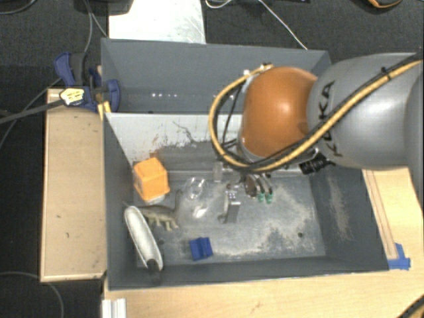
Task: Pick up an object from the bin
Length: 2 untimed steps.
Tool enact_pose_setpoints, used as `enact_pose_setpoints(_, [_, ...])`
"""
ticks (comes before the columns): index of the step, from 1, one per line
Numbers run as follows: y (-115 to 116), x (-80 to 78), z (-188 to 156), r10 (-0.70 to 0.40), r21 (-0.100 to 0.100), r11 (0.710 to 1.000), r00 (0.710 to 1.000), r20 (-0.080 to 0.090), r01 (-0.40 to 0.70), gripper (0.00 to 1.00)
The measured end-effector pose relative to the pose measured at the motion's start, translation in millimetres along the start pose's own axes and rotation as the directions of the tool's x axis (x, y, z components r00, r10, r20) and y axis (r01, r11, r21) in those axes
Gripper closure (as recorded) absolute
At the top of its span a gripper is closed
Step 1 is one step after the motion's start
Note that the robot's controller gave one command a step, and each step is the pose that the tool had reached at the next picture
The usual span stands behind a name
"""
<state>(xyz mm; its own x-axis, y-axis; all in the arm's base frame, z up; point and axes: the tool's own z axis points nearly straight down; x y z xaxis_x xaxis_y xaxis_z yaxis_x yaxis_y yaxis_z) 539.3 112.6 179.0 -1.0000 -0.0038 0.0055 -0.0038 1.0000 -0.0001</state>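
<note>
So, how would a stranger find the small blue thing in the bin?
Look in the grey bin, along its near wall. Just right of the long white tube lies a small blue block. It is the only blue thing there, smaller than the orange block.

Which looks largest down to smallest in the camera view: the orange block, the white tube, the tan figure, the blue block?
1. Orange block and white tube: too alike to rank, as the tube is longer and the block wider.
2. Tan figure.
3. Blue block, the smallest.
</note>
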Motion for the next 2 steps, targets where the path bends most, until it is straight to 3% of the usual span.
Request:
enact_pose_setpoints(1, [-1, -1.7, -5, 0.006, -0.001, 1.000, 1.000, 0.008, -0.006, 0.00])
enact_pose_setpoints(2, [5, -14.6, 93, -0.216, 0.000, 0.976, 0.976, 0.006, 0.216, 0.00])
